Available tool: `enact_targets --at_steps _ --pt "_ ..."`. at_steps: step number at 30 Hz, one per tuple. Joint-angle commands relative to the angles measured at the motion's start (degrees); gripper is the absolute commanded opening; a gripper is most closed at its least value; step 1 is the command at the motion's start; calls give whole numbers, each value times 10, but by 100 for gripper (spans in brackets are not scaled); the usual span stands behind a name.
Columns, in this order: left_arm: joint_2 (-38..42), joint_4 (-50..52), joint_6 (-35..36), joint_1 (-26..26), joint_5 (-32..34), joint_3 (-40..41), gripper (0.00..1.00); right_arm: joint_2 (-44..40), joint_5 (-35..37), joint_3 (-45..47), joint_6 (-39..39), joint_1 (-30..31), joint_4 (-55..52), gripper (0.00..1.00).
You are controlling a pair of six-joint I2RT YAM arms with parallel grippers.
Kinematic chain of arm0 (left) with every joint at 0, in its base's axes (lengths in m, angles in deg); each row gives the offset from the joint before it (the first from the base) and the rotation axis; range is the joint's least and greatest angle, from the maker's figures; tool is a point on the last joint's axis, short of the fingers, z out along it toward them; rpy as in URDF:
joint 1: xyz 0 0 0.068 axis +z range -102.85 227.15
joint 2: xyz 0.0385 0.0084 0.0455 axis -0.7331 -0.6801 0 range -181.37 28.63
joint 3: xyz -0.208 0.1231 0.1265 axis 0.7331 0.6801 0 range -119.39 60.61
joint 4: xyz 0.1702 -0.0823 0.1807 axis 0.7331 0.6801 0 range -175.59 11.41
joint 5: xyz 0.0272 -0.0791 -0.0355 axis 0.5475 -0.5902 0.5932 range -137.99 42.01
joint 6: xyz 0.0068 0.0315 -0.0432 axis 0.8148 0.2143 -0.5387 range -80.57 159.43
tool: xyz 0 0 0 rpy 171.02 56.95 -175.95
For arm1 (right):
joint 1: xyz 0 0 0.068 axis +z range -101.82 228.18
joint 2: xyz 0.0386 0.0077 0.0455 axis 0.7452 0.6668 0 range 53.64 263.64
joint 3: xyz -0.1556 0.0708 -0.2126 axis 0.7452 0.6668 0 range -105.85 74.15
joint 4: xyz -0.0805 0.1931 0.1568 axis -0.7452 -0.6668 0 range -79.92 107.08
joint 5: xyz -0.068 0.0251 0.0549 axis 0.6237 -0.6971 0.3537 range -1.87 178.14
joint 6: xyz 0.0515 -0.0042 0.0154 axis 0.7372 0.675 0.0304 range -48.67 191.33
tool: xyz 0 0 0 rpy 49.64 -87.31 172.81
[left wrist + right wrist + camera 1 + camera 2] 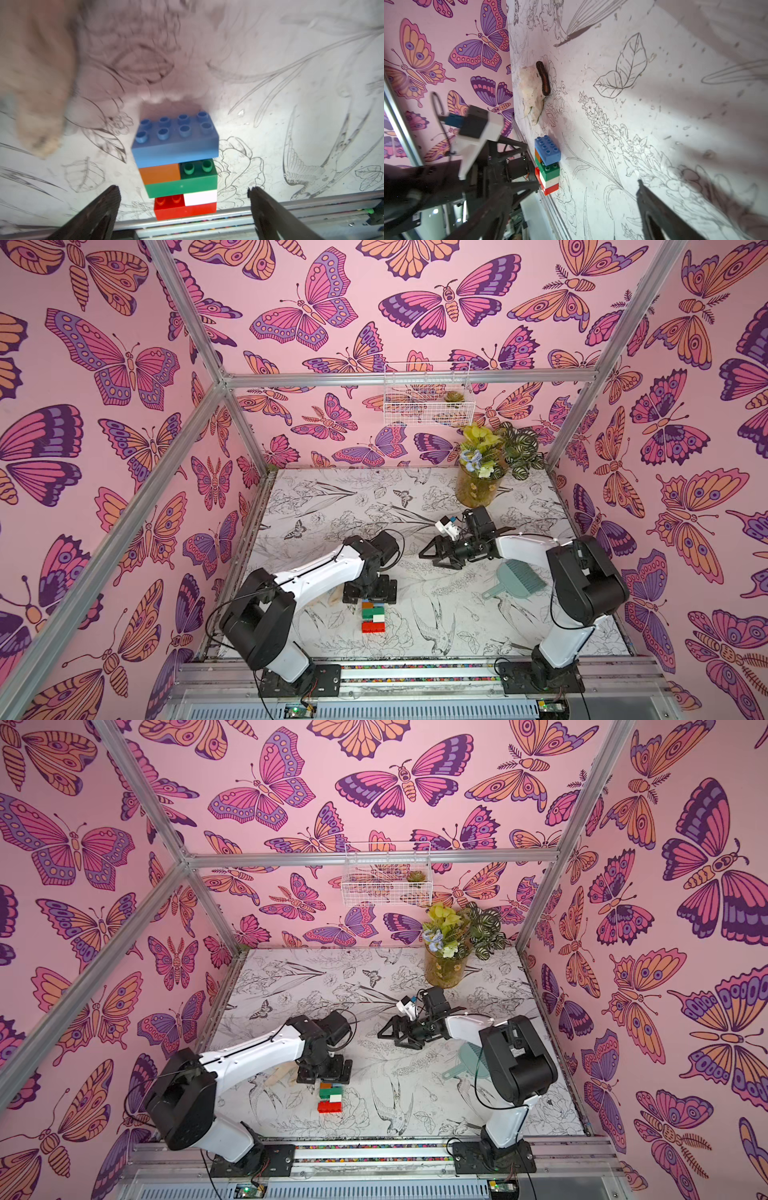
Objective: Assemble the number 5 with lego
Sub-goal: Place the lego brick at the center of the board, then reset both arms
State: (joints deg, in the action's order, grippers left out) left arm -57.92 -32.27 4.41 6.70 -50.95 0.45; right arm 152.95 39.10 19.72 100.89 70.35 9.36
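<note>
The lego number 5 (372, 617) lies on the table near the front. Its rows run blue, orange, green, white, red, and the red end is nearest the rail. My left gripper (369, 596) hangs over its blue end and hides that brick in both top views. In the left wrist view the whole number 5 (176, 149) shows, and the left gripper (184, 189) is open with its dark fingers wide on either side, touching nothing. My right gripper (429, 558) is open and empty at mid-table, well apart. It faces the number 5 (548, 162).
A beige glove (532, 91) lies just left of the bricks. A pale teal dustpan (517, 580) sits under the right forearm. A vase of flowers (478, 485) stands at the back right, and a wire basket (428, 393) hangs on the back wall. The metal rail (415, 672) borders the front.
</note>
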Motion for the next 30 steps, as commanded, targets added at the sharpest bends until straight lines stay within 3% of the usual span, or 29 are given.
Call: enact_targets --at_steps 1,3,6,10,12,14,18,21,23,25,29,30 --pt "57 -45 115 16 136 -16 100 -45 96 -15 -24 2 -54 99" --pt "96 -112 178 23 215 0 100 -64 151 -20 -29 2 -65 99" --pt "165 -289 277 59 300 81 100 -88 251 -22 -36 2 -65 99" --pt "226 -626 386 137 352 251 100 -140 377 5 -69 2 -17 99" --pt "232 -770 413 189 323 326 100 -163 461 35 -92 2 18 99" --pt "218 -842 412 243 283 362 100 -181 558 68 -86 1 48 99" --pt "116 -914 404 316 210 366 100 -211 686 114 -113 -8 97 99" --pt "36 -930 392 337 168 348 100 -240 757 156 -147 -16 156 99" --pt "14 -980 398 337 161 361 99 -260 784 184 -173 -32 199 99" --pt "22 -965 376 356 147 361 99 -283 796 214 -192 -52 241 99" --pt "-25 -1107 366 402 31 407 100 -332 773 297 -211 -106 353 99" --pt "-22 -1102 370 402 23 407 100 -340 772 316 -214 -115 374 99"
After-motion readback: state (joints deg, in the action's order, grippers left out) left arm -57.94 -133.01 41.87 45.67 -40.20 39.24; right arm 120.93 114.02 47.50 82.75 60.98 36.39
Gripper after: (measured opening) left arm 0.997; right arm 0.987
